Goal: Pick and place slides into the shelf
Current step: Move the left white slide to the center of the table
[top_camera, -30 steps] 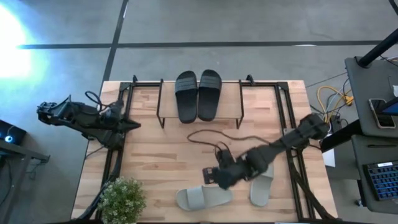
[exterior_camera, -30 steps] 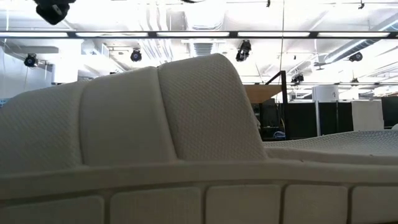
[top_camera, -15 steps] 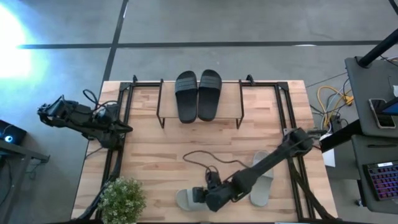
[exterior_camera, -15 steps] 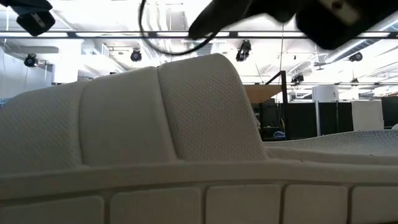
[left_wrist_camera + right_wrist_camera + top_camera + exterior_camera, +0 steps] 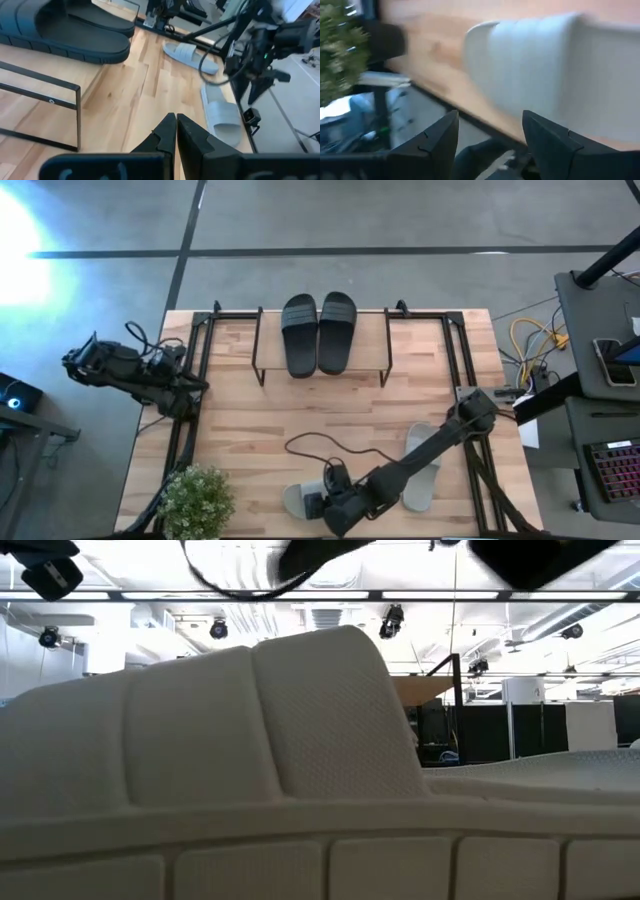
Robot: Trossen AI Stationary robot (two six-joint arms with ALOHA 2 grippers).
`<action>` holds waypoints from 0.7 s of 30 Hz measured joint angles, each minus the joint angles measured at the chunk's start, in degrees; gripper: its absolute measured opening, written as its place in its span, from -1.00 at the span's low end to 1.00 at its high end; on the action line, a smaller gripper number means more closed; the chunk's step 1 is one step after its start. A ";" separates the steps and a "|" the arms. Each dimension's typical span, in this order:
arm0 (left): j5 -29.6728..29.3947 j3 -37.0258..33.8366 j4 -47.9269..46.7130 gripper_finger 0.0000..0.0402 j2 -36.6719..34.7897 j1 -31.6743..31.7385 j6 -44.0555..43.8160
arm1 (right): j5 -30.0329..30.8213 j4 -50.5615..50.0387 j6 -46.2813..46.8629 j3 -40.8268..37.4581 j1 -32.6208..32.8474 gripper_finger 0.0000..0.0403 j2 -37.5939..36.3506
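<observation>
Two black slides [image 5: 318, 333] lie side by side on the low shelf [image 5: 368, 350] at the table's far middle; they also show in the left wrist view [image 5: 65, 30]. Two pale slides lie soles down near the front edge: one [image 5: 297, 500] at the front middle, one [image 5: 424, 472] to its right under my right arm. My right gripper [image 5: 325, 504] is open just above the front pale slide, whose strap [image 5: 535, 65] shows ahead of its fingers [image 5: 490, 145]. That slide fills the low view [image 5: 300, 740]. My left gripper [image 5: 197, 386] is shut and empty at the table's left edge [image 5: 175, 132].
A small green potted plant [image 5: 195, 500] stands at the front left corner, close to the front pale slide. A dark cable [image 5: 320, 442] loops over the table's middle behind my right gripper. Black frame bars [image 5: 460, 360] run along both table sides.
My right gripper has gone toward the table's near edge and a little left, and down, from the table's middle to just over the front pale slide. Both pale slides have stayed where they were. My left arm has drawn slightly back toward the left edge.
</observation>
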 joint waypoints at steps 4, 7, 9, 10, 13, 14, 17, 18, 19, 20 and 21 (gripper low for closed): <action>0.01 -1.84 0.65 -1.00 1.66 0.00 -1.46 | 0.14 -16.00 3.46 4.43 0.99 0.04 -0.09; 0.23 -3.51 2.34 -1.00 2.87 0.00 -2.72 | -0.79 -18.11 3.92 4.56 1.02 0.04 -0.16; 0.22 -4.09 2.55 -1.00 3.61 0.00 -2.82 | -1.28 -14.53 2.13 3.43 0.85 0.04 -0.16; 0.21 -4.22 2.95 -1.00 3.99 0.00 -2.69 | -1.49 -11.17 1.16 2.35 0.63 0.04 -0.16; 0.22 -4.29 3.08 -1.00 4.60 0.00 -2.05 | -1.58 -3.76 -0.62 -1.18 0.27 0.04 -0.05; 0.22 -4.29 3.12 -1.00 4.71 0.00 -1.53 | -1.56 -3.03 -0.57 -2.33 0.25 0.04 0.02; 0.26 -4.29 2.98 -1.00 4.39 0.00 -1.35 | -0.76 -3.12 0.96 -4.54 0.27 0.04 0.08; 0.24 -4.28 3.01 -1.00 4.23 0.00 -1.35 | -0.55 -2.98 1.20 -4.90 0.27 0.04 0.08; 0.24 -4.27 3.01 -1.00 4.06 0.00 -1.36 | -0.48 -2.69 1.21 -5.12 0.27 0.04 0.08; 0.26 -4.27 3.01 -1.00 3.83 0.00 -1.38 | -0.42 -1.85 0.58 -5.23 0.27 0.04 0.08; 0.26 -4.29 2.99 -1.00 3.60 0.00 -1.39 | -0.29 -0.16 -0.76 -5.38 0.26 0.04 0.08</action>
